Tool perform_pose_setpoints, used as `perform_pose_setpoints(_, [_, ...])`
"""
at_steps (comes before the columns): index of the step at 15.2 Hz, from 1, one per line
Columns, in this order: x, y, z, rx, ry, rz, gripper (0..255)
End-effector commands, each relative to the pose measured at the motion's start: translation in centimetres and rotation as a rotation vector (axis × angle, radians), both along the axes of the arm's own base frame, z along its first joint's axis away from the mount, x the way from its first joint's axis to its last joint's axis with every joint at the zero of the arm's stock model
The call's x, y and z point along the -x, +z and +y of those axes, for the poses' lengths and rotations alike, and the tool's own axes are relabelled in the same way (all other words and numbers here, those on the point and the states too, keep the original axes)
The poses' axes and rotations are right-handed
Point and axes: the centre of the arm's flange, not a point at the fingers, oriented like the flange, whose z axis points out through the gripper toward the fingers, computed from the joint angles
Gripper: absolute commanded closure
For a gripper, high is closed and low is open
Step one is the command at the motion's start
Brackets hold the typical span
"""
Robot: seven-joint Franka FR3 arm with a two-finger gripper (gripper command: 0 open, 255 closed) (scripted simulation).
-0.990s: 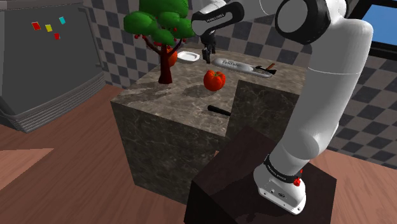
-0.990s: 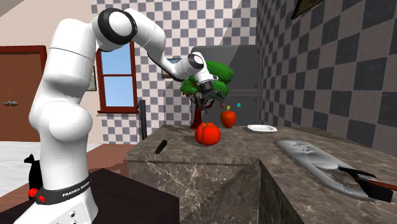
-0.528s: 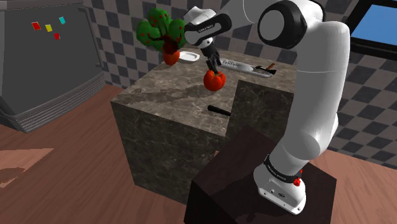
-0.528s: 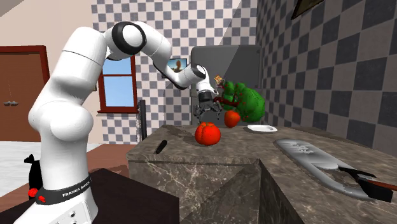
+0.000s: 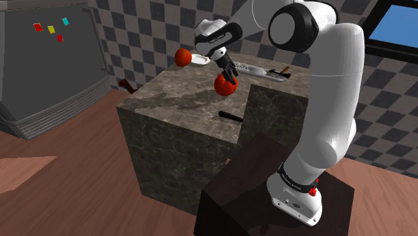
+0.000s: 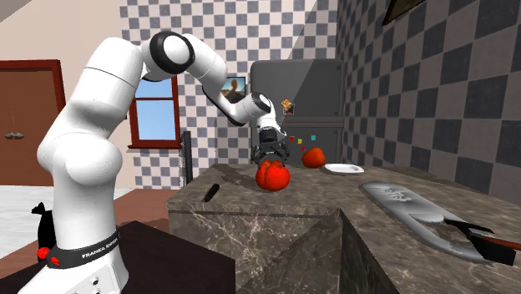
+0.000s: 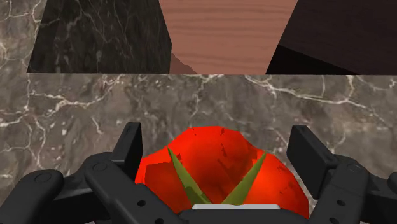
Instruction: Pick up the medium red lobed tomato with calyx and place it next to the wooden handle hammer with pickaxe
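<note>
The red lobed tomato [image 5: 226, 84] with a green calyx sits on the dark marble counter [image 5: 181, 107]. My black gripper [image 5: 226, 71] is right above it, open, with a finger on either side of the tomato [image 7: 216, 167]; the fingers [image 7: 130, 149] stand wide apart. In the second exterior view the gripper [image 6: 271, 159] hangs over the tomato [image 6: 272, 175]. The hammer with pickaxe [image 5: 258, 70] lies beyond it on the counter, grey-headed with a brown handle [image 5: 285, 70]. In the second exterior view it [image 6: 409, 209] lies near the front right.
A smaller red fruit [image 5: 181, 57] and a white plate [image 5: 198, 60] are at the counter's far end. A short black object [image 5: 230, 116] lies near the counter's notch. A dark fragment [image 5: 126, 85] shows past the counter's left side. The stand [image 5: 268, 194] is below.
The gripper has come down from beside the toy tree to straddle the tomato. The green tree tipped over and has gone from the counter top.
</note>
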Motion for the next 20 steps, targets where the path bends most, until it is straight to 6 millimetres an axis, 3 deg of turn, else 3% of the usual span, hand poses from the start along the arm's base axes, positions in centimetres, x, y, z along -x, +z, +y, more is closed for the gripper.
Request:
perform_pose_setpoints(1, [0.78, -1.08, -0.48, 0.000, 0.000, 0.000, 0])
perform_pose_setpoints(9, [0.78, -1.08, -0.47, 0.000, 0.000, 0.000, 0])
perform_pose_setpoints(10, [0.78, -1.08, -0.47, 0.000, 0.000, 0.000, 255])
perform_pose_setpoints(20, [0.79, -0.55, -0.48, 0.000, 0.000, 0.000, 255])
